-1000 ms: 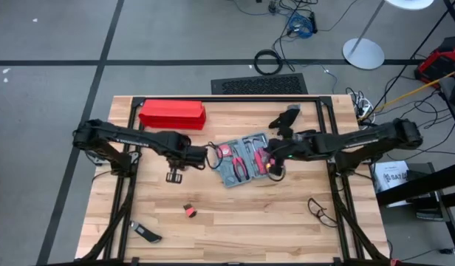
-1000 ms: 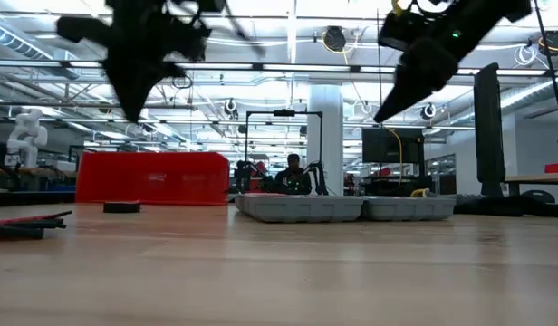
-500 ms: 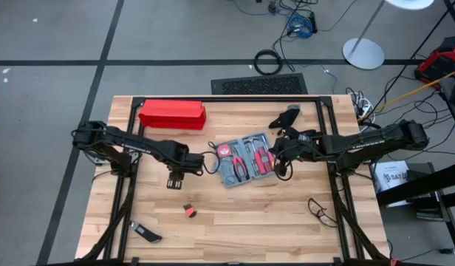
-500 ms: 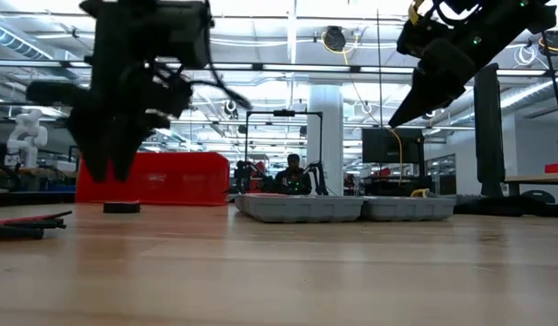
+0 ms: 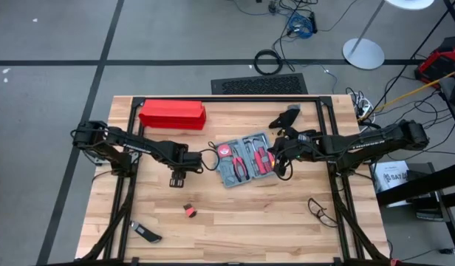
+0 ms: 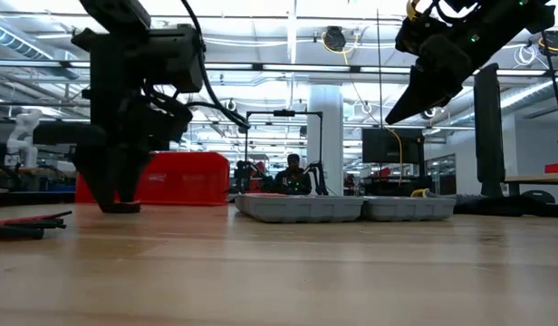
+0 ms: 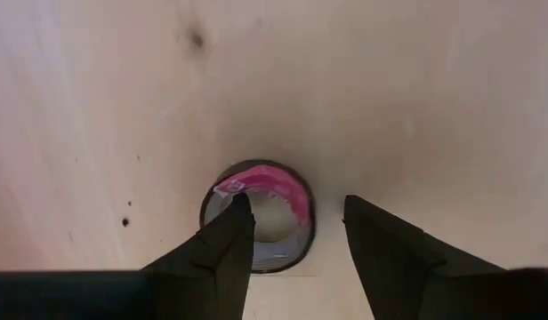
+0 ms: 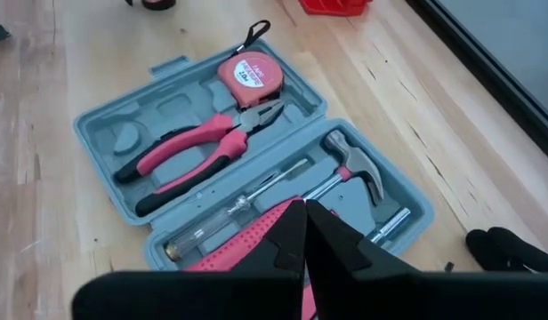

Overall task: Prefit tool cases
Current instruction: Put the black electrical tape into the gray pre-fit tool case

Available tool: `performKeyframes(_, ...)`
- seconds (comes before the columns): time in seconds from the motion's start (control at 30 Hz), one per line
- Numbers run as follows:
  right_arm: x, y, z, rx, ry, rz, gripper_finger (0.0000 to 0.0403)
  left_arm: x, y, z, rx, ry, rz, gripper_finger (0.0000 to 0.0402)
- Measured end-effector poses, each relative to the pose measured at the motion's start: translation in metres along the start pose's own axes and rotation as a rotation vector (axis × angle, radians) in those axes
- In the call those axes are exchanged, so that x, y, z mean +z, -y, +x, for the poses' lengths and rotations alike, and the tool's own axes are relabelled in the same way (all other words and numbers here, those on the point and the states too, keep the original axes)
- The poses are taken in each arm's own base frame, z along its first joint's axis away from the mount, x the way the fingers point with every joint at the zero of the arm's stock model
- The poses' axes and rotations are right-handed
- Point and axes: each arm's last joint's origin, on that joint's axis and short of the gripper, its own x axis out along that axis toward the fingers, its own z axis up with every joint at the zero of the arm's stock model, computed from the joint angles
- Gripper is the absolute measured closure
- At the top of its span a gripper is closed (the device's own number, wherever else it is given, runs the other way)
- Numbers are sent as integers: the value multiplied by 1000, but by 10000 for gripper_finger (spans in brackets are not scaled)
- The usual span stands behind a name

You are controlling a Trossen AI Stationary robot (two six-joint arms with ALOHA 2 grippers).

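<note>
Blue-grey plastic marks the case [image 5: 244, 159], which lies open and flat near the middle of the table [image 5: 286, 229], both halves up so the moulded recesses can take tools from above. In the right wrist view those recesses hold a tape measure [image 8: 245, 71], pliers [image 8: 198, 156], a screwdriver [image 8: 234, 210] and a hammer [image 8: 354, 167]; at least one rounded pocket beside the pliers looks unfilled, so the fitting is probably part done. The left gripper [image 5: 177, 176] is down at the table, well left of the case, with its jaws apart, straddling a small roll of tape [image 7: 259, 215] that lies flat on the wood; one finger [image 7: 222, 252] overlaps the roll's rim and the other stands just beside it. That low, spread stance suits a grasp about to be made. The right gripper [image 5: 277, 159] hangs over the right edge of the case with its jaws together and nothing visibly between them, raised clear of the tools as the low view shows, so it seems to be waiting or watching over the tray. A red box [image 5: 172, 114] sits at the far left, apart from the work, and a small red piece [image 5: 189, 211] and a dark tool [image 5: 145, 233] lie loose at the near left, likely parts yet to be fitted.
</note>
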Motion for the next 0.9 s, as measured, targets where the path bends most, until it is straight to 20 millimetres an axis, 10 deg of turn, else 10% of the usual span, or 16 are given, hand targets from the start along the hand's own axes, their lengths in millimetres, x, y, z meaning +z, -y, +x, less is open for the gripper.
performKeyframes(0.13, 0, 0, 0, 0, 0, 0, 403, -6, -3, 8, -15, -4, -18, 248)
performKeyframes(0.3, 0, 0, 0, 0, -1, -5, 403, -6, -2, 6, -74, 1, -6, 381)
performKeyframes(0.63, -7, 2, -1, -17, -72, -35, 403, 73, 4, -92, 28, 464, 196, 394)
performKeyframes(0.9, -13, 4, -2, -24, -128, -42, 403, 124, 7, -67, -62, 490, 272, 394)
